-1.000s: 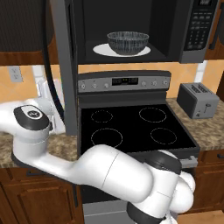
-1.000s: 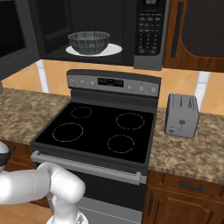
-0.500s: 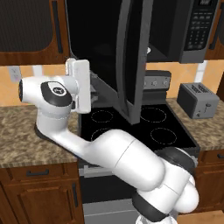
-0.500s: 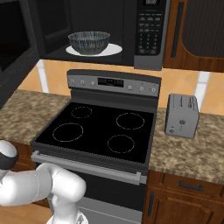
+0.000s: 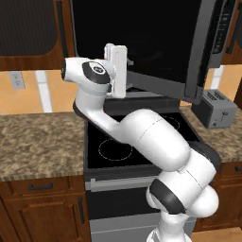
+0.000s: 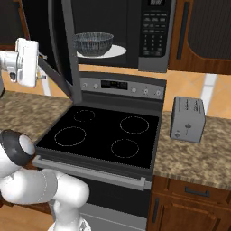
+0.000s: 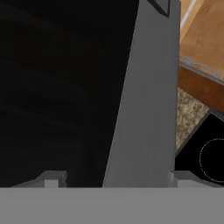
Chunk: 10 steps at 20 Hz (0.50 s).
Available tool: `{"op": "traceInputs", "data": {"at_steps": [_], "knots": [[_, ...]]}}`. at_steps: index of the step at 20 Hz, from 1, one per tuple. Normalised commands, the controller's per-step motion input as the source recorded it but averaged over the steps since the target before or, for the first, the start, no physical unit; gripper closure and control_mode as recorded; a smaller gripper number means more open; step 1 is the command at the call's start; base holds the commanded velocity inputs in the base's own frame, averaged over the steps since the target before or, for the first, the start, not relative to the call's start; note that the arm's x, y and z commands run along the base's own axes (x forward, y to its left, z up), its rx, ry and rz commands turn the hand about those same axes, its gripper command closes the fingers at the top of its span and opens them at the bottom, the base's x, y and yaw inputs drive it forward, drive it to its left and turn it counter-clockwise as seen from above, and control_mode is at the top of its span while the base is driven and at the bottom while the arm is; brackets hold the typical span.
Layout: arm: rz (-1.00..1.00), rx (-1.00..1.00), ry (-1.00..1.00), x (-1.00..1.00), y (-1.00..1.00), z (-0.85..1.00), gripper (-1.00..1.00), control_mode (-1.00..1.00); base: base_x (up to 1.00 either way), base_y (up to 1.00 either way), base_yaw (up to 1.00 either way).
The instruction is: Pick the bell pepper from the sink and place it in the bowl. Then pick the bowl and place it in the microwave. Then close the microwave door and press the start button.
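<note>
I see the tool with its jaws wide apart, holding nothing, against the grey frame of the microwave door, which stands half open. The bowl sits on the white plate inside the microwave, above the stove.

Kitchen: stove, microwave, toaster

The grey bowl sits on a white plate inside the black microwave. The door is half shut.
</note>
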Motion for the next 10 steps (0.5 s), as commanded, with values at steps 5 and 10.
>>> {"op": "traceInputs", "data": {"at_steps": [5, 10], "knots": [[-0.01, 0.0, 0.06, 1.0, -1.0, 0.13, -1.0, -1.0, 0.0, 0.0, 0.0], [0.1, 0.0, 0.0, 1.0, -0.61, 0.04, -1.0, -1.0, 0.0, 0.0, 0.0]]}}
